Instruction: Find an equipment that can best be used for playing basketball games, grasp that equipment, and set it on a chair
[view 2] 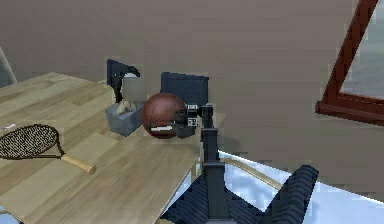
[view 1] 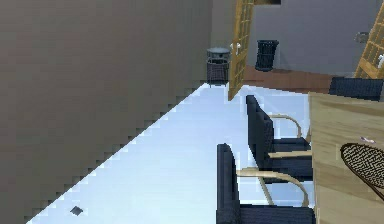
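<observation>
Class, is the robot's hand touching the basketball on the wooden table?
Cannot tell. In the arm side view the hand overlaps the basketball at its right edge, so neither contact nor a gap shows plainly.

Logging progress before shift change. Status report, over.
End effector at the basketball, cannot tell if holding. Basketball on the table, grey box beside it. Dark chair near the arm.
</observation>
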{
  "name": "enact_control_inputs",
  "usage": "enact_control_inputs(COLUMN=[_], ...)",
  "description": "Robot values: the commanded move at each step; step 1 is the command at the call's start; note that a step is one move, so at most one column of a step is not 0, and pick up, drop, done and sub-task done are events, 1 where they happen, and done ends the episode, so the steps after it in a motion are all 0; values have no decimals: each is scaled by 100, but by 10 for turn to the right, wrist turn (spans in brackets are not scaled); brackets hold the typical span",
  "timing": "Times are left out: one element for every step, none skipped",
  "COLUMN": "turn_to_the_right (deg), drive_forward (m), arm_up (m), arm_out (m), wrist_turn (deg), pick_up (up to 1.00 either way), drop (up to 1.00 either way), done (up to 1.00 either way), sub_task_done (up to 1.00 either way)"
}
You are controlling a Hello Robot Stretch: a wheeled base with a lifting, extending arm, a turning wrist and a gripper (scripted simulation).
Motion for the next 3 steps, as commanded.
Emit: enact_control_inputs(turn_to_the_right=[0,0,0], drive_forward=[0,0,0], arm_up=[10,10,0], arm_out=[0,0,0], wrist_turn=[0,0,-450], pick_up=[0,0,0], drop=[0,0,0], done=[0,0,0], sub_task_done=[0,0,0])
